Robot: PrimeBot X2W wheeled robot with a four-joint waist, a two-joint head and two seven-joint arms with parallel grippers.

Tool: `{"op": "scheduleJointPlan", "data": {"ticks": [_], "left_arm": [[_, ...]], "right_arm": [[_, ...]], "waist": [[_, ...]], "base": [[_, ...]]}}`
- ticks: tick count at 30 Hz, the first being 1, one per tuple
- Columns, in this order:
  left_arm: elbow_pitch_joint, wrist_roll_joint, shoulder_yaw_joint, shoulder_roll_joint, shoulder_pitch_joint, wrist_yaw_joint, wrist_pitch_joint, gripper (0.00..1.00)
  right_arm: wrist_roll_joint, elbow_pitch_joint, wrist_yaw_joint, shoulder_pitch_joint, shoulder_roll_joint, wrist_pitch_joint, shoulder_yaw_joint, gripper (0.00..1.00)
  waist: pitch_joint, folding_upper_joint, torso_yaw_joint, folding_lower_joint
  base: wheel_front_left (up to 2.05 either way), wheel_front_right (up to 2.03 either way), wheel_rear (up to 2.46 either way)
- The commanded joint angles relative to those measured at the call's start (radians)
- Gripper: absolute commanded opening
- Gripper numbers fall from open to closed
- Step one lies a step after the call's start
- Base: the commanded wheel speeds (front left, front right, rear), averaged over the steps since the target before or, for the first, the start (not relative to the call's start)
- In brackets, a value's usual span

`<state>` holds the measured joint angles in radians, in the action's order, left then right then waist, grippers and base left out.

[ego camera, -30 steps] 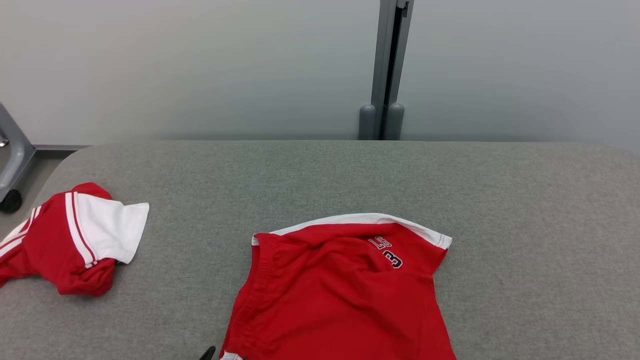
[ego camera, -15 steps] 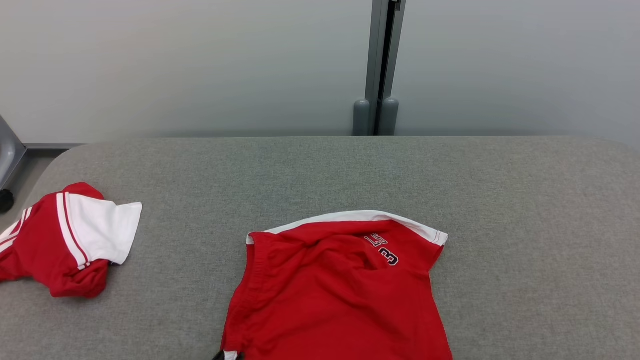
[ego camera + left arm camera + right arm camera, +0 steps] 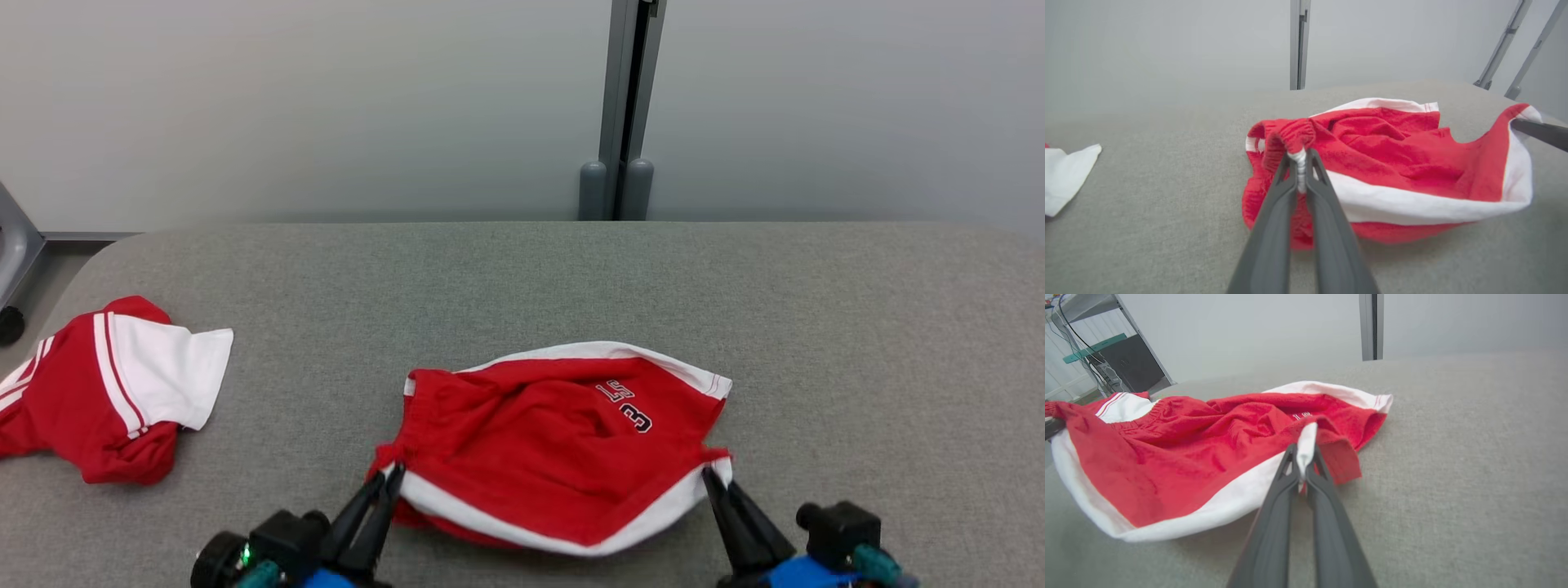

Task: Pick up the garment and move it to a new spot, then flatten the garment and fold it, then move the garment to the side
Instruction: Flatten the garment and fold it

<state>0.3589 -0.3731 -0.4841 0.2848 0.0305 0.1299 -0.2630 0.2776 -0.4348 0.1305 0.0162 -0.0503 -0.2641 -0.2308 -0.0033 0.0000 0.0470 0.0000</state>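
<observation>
Fold step in hand, judging by the lift; garment (image 3: 563, 441), red shorts with white trim, sits lower centre of the head view on the grey table (image 3: 522, 278), far white hem flat, near white band raised off the cloth and sagging between two pinch points; left gripper (image 3: 390, 478) pressed together on the lower-left corner, bit of white trim nipped between the tips by the gathered waist; right gripper (image 3: 709, 478) pressed together on the lower-right corner, white edge standing up between its tips; both arms low at the bottom edge of the frame, fingers angled up-frame and slightly inward; next move likely calls for carrying both corners up-frame together, level, to meet the far hem, then letting go; uneven travel would skew the fold; second red-and-white garment (image 3: 106, 392) lies mid-left, well apart.
</observation>
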Motion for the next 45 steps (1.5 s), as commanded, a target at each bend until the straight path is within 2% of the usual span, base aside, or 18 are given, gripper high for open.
{"op": "scheduleJointPlan", "data": {"ticks": [1,5,9,14,18,22,29,33,39,45], "left_arm": [[-0.031,-0.009,0.012,0.013,0.051,0.001,-0.003,0.0],[-0.076,-0.038,0.01,0.037,0.193,0.001,-0.003,0.0],[-0.069,-0.063,-0.033,0.092,0.417,0.001,-0.003,0.0],[-0.002,-0.152,-0.068,0.147,0.729,0.001,-0.003,0.0],[0.071,-0.215,-0.126,0.167,0.968,0.001,-0.003,0.0],[0.147,-0.268,-0.188,0.166,1.17,0.001,-0.003,0.0],[0.209,-0.328,-0.249,0.142,1.363,0.001,-0.003,0.0],[0.229,-0.369,-0.255,0.131,1.36,0.001,-0.003,0.0],[0.212,-0.361,-0.236,0.107,1.198,0.001,-0.003,0.0],[0.102,-0.282,-0.114,0.039,0.82,0.001,-0.003,0.0]], "right_arm": [[-0.006,0.022,0.0,0.059,-0.012,-0.001,0.007,0.0],[-0.004,0.03,0.0,0.22,-0.031,-0.001,0.013,0.0],[0.015,-0.019,0.0,0.46,-0.05,-0.001,-0.008,0.0],[0.071,-0.147,0.0,0.806,-0.039,0.008,-0.034,0.0],[0.132,-0.276,0.0,1.063,-0.026,0.007,-0.01,0.0],[0.175,-0.39,0.0,1.277,-0.014,0.003,0.029,0.0],[0.179,-0.511,0.0,1.46,-0.012,-0.001,0.037,0.0],[0.187,-0.555,0.0,1.463,-0.019,-0.002,0.024,0.0],[0.233,-0.543,0.0,1.302,-0.016,-0.002,0.009,0.0],[0.301,-0.434,0.0,0.971,-0.057,-0.003,-0.057,0.0]], "waist": [[0.006,0.0,-0.004,0.0],[0.041,0.0,-0.009,0.0],[0.12,0.0,-0.027,0.0],[0.225,0.0,-0.062,0.0],[0.293,0.0,-0.085,0.0],[0.341,0.0,-0.097,0.0],[0.388,0.0,-0.116,0.0],[0.409,0.0,-0.119,0.0],[0.395,0.0,-0.111,0.0],[0.311,0.0,-0.078,0.0]], "base": [[0.0,0.0,0.0],[0.0,0.0,0.0],[0.0,0.0,0.0],[0.0,0.0,0.0],[0.0,0.0,0.0],[0.0,0.0,0.0],[0.0,0.0,0.0],[0.0,0.0,0.0],[0.0,0.0,0.0],[0.0,0.0,0.0]]}}
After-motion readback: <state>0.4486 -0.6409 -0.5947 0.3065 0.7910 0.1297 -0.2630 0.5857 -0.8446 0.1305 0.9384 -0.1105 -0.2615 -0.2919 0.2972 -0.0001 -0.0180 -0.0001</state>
